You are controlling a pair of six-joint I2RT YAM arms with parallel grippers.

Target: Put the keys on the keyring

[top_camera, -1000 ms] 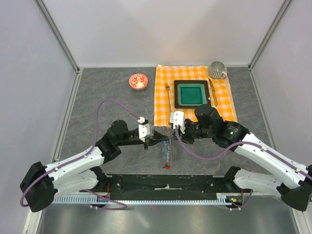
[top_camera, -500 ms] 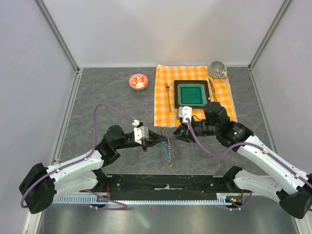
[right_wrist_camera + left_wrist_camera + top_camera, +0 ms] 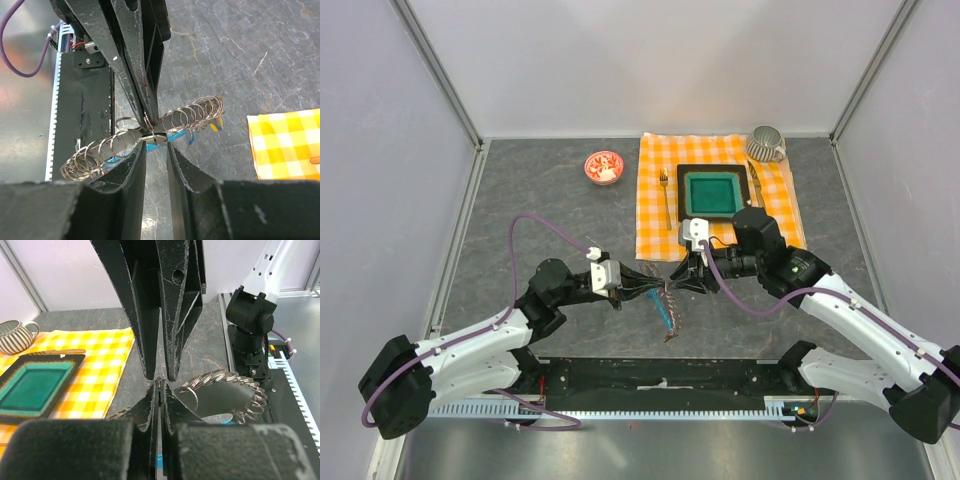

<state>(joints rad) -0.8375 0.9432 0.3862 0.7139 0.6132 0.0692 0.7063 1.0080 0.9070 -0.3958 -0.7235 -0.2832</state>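
The keyring (image 3: pixel 667 308) is a loop of several small metal rings with a cyan-blue piece, stretched between my two grippers above the grey table. My left gripper (image 3: pixel 654 287) is shut on it; in the left wrist view (image 3: pixel 160 385) the jaws are pressed together on a thin edge with the rings (image 3: pixel 235 385) to the right. My right gripper (image 3: pixel 156 144) is open with a narrow gap, its fingertips either side of a small flat metal key (image 3: pixel 156 137) at the left gripper's tip. Small yellow and blue tags (image 3: pixel 215 127) hang at the keyring's (image 3: pixel 190 117) far end.
An orange checked cloth (image 3: pixel 655 215) carries a green square dish (image 3: pixel 711 192), a fork (image 3: pixel 664 190) and a knife (image 3: pixel 757 188). A striped cup (image 3: pixel 766 144) stands at the back right. A red-and-white bowl (image 3: pixel 604 167) sits at the back left.
The right gripper has stayed close to the left gripper. The left gripper rose slightly, and the keyring now hangs tilted between them.
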